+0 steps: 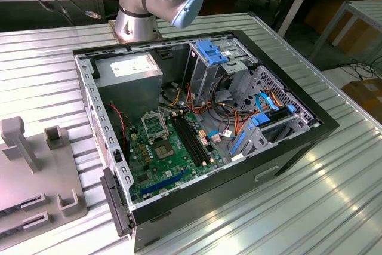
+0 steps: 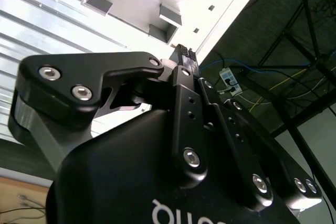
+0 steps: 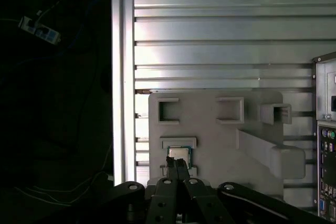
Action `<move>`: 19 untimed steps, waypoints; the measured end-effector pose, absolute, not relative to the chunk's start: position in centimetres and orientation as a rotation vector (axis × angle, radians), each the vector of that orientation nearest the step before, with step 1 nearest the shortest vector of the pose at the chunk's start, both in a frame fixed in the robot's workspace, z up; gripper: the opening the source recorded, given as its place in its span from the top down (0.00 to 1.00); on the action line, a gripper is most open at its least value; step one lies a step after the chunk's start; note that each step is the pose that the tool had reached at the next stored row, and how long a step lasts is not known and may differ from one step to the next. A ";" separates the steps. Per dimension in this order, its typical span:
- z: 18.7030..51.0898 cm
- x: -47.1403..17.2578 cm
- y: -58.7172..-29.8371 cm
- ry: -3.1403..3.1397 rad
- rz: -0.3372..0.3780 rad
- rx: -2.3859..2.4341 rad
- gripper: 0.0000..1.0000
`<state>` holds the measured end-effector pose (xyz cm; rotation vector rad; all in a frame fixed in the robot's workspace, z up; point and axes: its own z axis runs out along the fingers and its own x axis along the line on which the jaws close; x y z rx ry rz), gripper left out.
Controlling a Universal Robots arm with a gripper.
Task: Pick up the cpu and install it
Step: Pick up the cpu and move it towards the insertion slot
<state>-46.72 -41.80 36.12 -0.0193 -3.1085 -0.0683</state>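
Observation:
The cpu [image 3: 179,154], a small square chip with a silvery top, lies flat in a slot of the grey fixture plate [image 3: 210,129] in the first wrist view. My gripper [image 3: 176,163] hangs over the plate with its black fingers pressed together, their tips just at the chip's near edge. In the second wrist view the gripper [image 2: 185,52] also has its fingertips closed together, above the same fixture plate [image 2: 131,3]. In the exterior view the open computer case [image 1: 286,147] holds a green motherboard [image 1: 170,159] with a metal-framed socket [image 1: 154,125].
The grey fixture plate [image 1: 30,177] with upright posts lies on the ribbed metal table [image 1: 298,207], at the exterior view's left of the case. The arm's base [image 1: 137,10] stands behind the case. The table's edge [image 3: 122,77] runs beside the plate, with dark floor and cables beyond.

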 end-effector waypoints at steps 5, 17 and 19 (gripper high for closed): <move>36.1 -46.7 -41.8 -3.109 -0.068 -0.019 0.84; 36.1 -46.7 -41.8 -3.108 -0.068 -0.018 0.63; 36.1 -46.7 -41.8 -3.108 -0.068 -0.018 0.63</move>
